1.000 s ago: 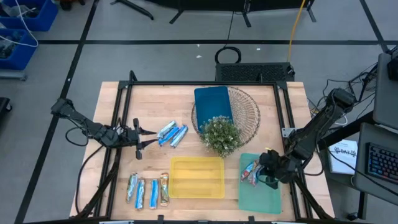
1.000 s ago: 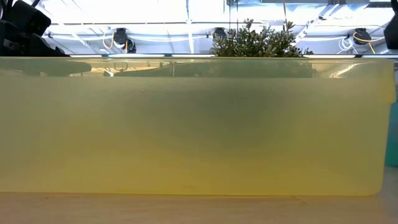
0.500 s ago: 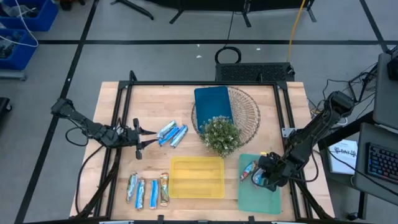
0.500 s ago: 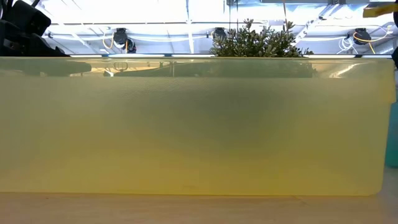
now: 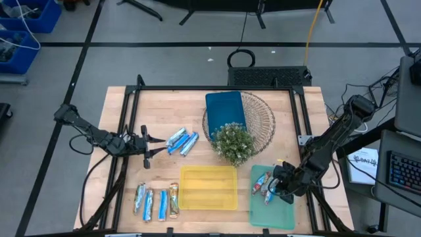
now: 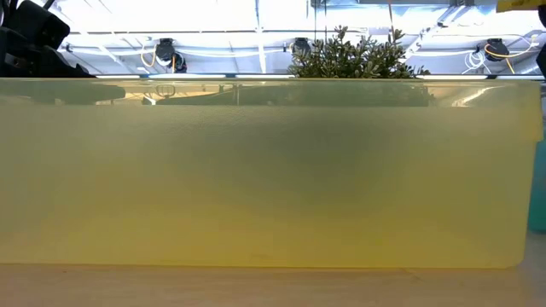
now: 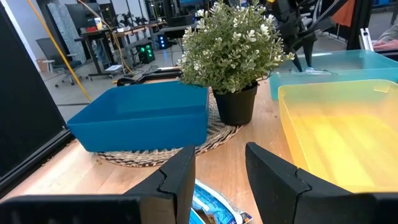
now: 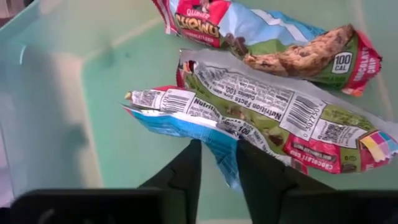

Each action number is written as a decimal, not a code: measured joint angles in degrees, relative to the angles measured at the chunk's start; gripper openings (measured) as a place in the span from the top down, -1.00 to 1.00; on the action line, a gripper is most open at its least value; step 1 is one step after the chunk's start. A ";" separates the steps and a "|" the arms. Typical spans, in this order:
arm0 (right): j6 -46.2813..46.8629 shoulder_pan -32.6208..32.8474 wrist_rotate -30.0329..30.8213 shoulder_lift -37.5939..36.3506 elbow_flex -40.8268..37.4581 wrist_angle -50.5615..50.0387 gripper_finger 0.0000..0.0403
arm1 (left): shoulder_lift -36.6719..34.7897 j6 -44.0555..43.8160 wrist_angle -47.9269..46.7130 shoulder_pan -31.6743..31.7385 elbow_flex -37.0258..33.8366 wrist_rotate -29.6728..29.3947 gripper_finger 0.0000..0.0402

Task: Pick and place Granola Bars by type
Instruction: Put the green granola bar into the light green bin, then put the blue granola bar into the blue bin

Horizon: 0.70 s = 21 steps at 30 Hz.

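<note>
Looking down from the high view: worktop (image 5: 131, 105) carries a yellow tray (image 5: 208, 187) near-centre, a teal tray (image 5: 273, 214) at near right, a blue bin (image 5: 225, 108) on a wire basket (image 5: 260, 118), and a plant (image 5: 232, 143). Granola Bars: three loose (image 5: 182, 140) left of the basket, four in a row (image 5: 156, 201) at near left, two or three in the teal tray (image 5: 263, 183). Left claw (image 5: 148, 147), fingers parted and empty, waits just left of the loose three. Right claw (image 5: 276, 189) sits over the teal tray's bars.

Low view: yellow tray wall fills the picture; plant top (image 6: 350, 53) shows behind.

Left wrist view: parted fingers (image 7: 180, 180), one bar's blue wrapper (image 7: 214, 208) close ahead.

Right wrist view: right claw (image 8: 219, 163) narrowly parted, a wrapper edge (image 8: 214, 134) between its fingers; whether gripped or just released, cannot tell.

Risk: if the wrapper snags on a finger as the arm lifts, the bar may drag out of the tray or disturb its neighbours.
</note>
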 joint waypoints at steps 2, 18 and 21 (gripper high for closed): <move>-0.54 0.00 0.00 -0.34 0.00 0.10 0.46 | 0.00 0.00 0.01 -0.02 0.01 -0.01 0.28; -18.83 -0.02 4.96 -14.10 0.00 0.05 0.45 | 0.00 0.00 0.01 0.00 0.00 -0.01 0.28; -28.79 0.00 10.78 -17.66 0.02 -0.23 0.46 | 0.00 0.00 0.01 -0.01 0.00 0.00 0.28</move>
